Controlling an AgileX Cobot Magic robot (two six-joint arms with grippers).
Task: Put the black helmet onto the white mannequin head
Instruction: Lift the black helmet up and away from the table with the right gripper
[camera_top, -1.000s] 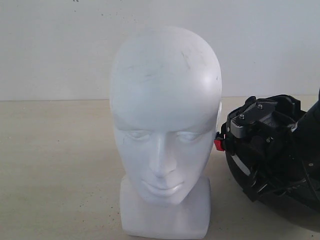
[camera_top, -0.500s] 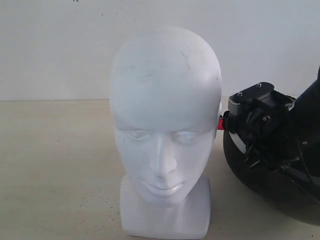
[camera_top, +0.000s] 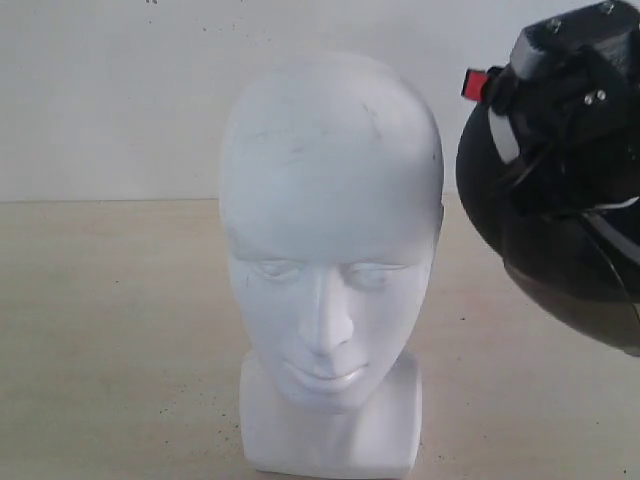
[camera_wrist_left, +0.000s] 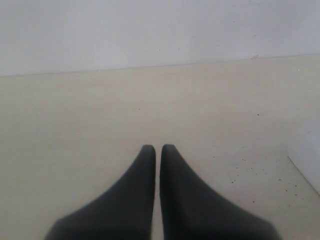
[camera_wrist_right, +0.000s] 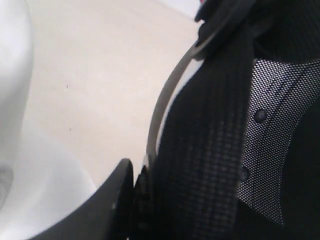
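The white mannequin head (camera_top: 330, 230) stands upright on its square base in the middle of the exterior view, facing the camera. To its right the black helmet (camera_top: 560, 260) hangs in the air, tilted, beside the head's upper half. My right gripper (camera_top: 565, 95) holds it from above. In the right wrist view my right gripper (camera_wrist_right: 145, 175) is shut on the helmet's (camera_wrist_right: 215, 150) rim and padded lining; only one finger (camera_wrist_right: 117, 192) shows. The mannequin head (camera_wrist_right: 15, 100) lies close beside it. My left gripper (camera_wrist_left: 156, 148) is shut, holding nothing, low over the table.
A red buckle (camera_top: 479, 80) sticks out of the helmet toward the head's crown. A beige tabletop (camera_top: 110, 330) runs back to a white wall (camera_top: 110, 90). A corner of the mannequin's base (camera_wrist_left: 307, 155) shows in the left wrist view.
The right gripper has lifted the helmet off the table, up to the level of the head's crown. The mannequin head has not moved.
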